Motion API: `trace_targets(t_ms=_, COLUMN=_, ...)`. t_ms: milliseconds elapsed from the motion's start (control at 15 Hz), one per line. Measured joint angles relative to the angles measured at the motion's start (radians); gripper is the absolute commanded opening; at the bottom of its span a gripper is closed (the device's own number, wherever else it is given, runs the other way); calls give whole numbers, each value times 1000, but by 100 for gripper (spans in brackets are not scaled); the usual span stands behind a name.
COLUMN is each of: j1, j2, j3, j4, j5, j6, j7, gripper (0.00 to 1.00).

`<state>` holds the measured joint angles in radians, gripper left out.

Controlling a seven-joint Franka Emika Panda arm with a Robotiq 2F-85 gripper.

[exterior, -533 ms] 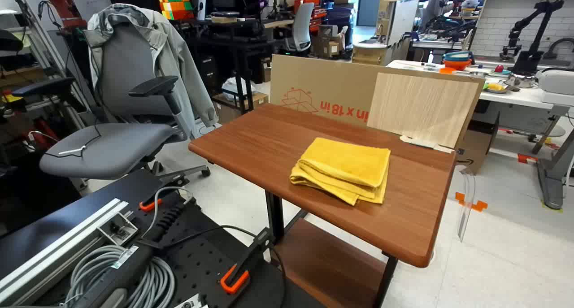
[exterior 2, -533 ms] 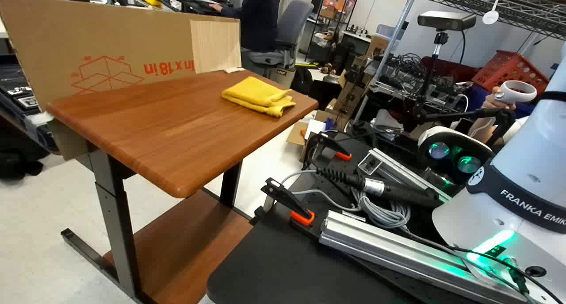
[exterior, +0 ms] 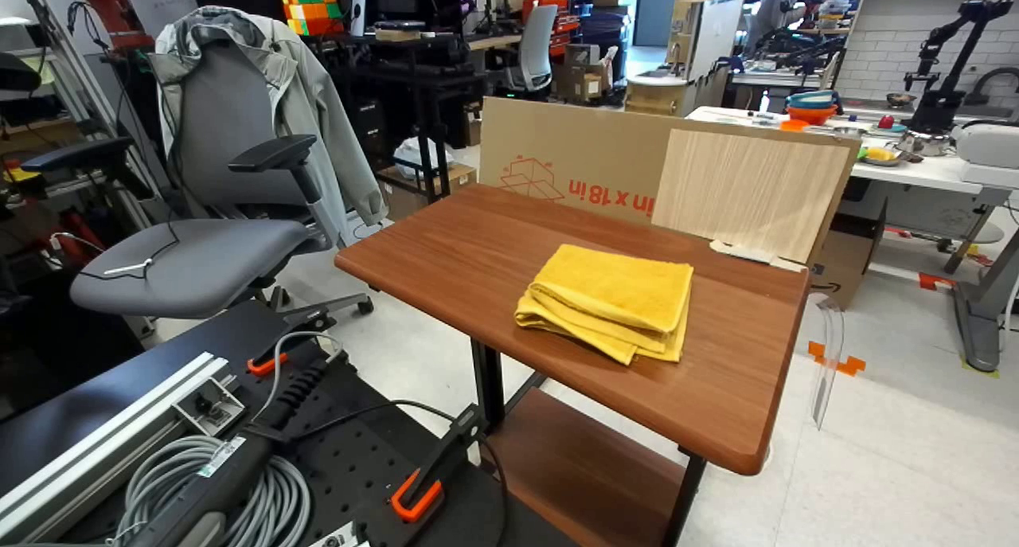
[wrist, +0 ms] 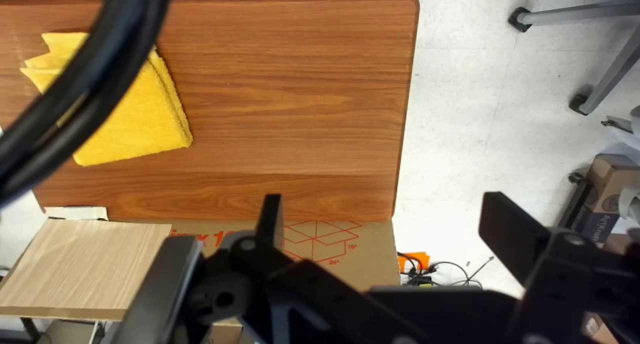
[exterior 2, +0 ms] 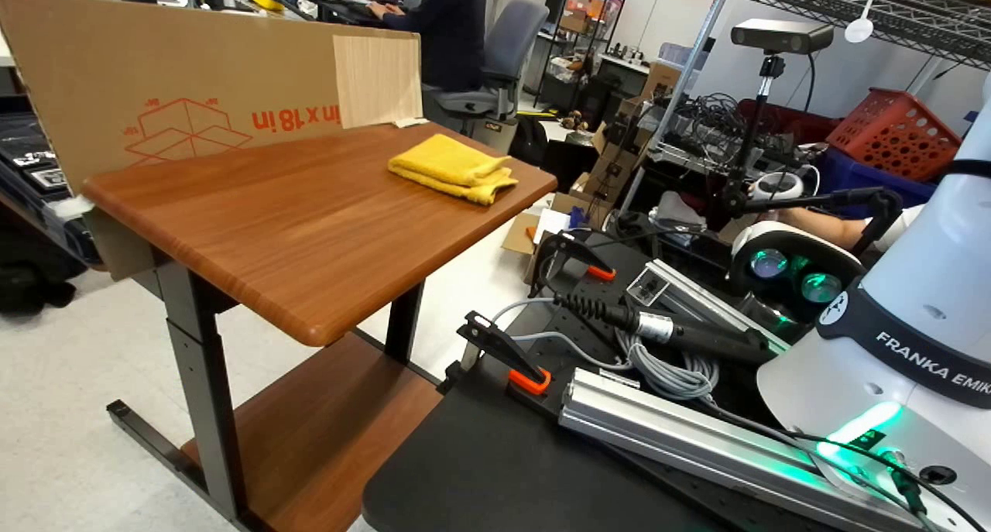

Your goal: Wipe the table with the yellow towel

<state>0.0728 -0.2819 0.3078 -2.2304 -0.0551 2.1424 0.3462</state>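
Observation:
The yellow towel (exterior: pixel 609 292) lies folded in several layers on the brown wooden table (exterior: pixel 446 244). Both also show in an exterior view, the towel (exterior 2: pixel 445 164) near one end of the table (exterior 2: pixel 255 230). In the wrist view the towel (wrist: pixel 137 121) is at the upper left, partly hidden behind a black cable, on the table (wrist: pixel 290 98). My gripper (wrist: pixel 385 209) is open and empty in the wrist view, its fingers wide apart. It is above the scene, off to the side of the towel and apart from it. Neither exterior view shows the gripper.
A cardboard panel (exterior: pixel 573 153) with a wood-grain board (exterior: pixel 748 189) stands along one long table edge. A black bench (exterior 2: pixel 495 454) with clamps, coiled cable and an aluminium rail (exterior 2: pixel 681 447) lies between table and arm base (exterior 2: pixel 859 392). A grey chair (exterior: pixel 191 260) stands nearby.
In an exterior view, a person's hand with a white controller has moved left and down beside the arm base. The towel, table and arm base look unchanged.

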Motion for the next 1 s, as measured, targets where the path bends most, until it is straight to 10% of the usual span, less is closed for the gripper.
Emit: trace_targets(t_ms=1000, j1=-225, j2=536, j3=-406, j4=91, j5=179, j6=247, j7=38, gripper=100)
